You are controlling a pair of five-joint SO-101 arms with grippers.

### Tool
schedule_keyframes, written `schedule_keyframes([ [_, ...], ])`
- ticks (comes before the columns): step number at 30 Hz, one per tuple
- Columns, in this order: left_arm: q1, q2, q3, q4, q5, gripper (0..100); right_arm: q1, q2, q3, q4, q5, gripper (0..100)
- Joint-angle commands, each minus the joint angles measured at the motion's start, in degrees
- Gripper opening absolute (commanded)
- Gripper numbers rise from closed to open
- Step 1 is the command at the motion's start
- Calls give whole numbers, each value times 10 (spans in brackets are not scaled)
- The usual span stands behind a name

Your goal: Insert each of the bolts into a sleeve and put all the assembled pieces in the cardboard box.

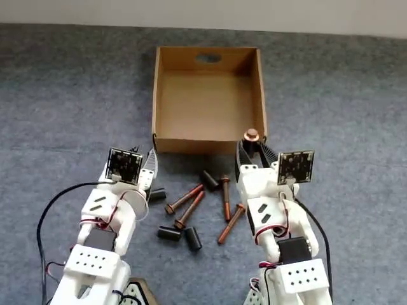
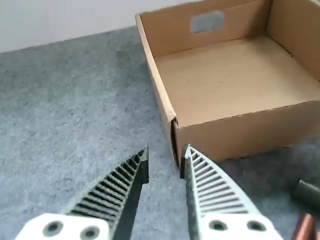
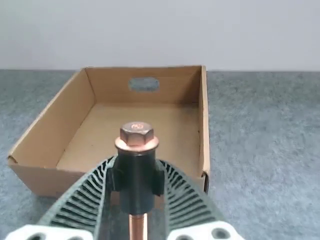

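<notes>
At the box's near right corner: my right jaws pinch a black sleeve (image 3: 136, 175) with a copper bolt (image 3: 137, 136) through it, head up, shank showing below the sleeve; the piece stands upright right at the near wall
Left jaws: spread a little with nothing between them, low over the counter (image 1: 63, 95), just beside the box's near left corner
Cardboard box (image 1: 206, 108): open-topped, with a cut-out grip in its far wall, lying beyond both arms
Loose bolts: I count four flat on the grey counter between the arms, two lying side by side (image 1: 184, 198) (image 1: 189, 210) and two more nearer the right arm (image 1: 225, 197) (image 1: 231, 223)
Loose sleeves: four black ones, one by the left arm (image 1: 156, 194), one near the box (image 1: 210, 179), two close together nearest me (image 1: 168, 233) (image 1: 193, 238)
</notes>
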Motion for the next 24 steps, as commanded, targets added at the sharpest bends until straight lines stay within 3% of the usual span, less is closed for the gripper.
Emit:
schedule_keyframes([
  [1,-7,-7,12,-15,-4,119,7,-6,-131,94,5,9],
  [4,-7,-5,12,-15,-4,119,7,-6,-222,153,14,9],
  [9,-7,-3,12,-15,-4,119,7,7,-329,190,129,9],
  [12,-6,-3,12,-15,-4,119,8,60,-401,221,136,9],
  [24,-6,-3,12,-14,-5,119,7,557,-773,355,4,9],
])
